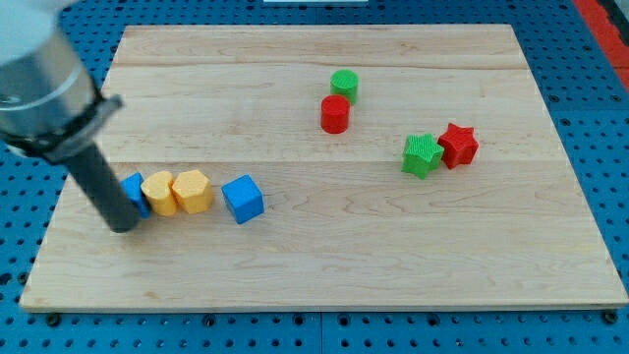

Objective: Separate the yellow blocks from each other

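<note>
No pincer fitted; my tip point(122, 225) at nine o'clock of touching yellow blocks point(160, 194) point(193, 191), part-hidden blue block point(136, 193) between: pushing toward three o'clock likely shoves both together, unseparated, into blue cube point(243, 199).

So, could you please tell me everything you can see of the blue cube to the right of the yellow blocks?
The blue cube is a small, solid-looking block with a matte finish, probably plastic. It sits flat on the wooden board, turned so one corner faces the view's bottom. It lies in the board's left half, just right of the right yellow block, with a narrow gap between them; nothing touches it. My tip is well to its left, beyond both yellow blocks, beside another blue block.
</note>
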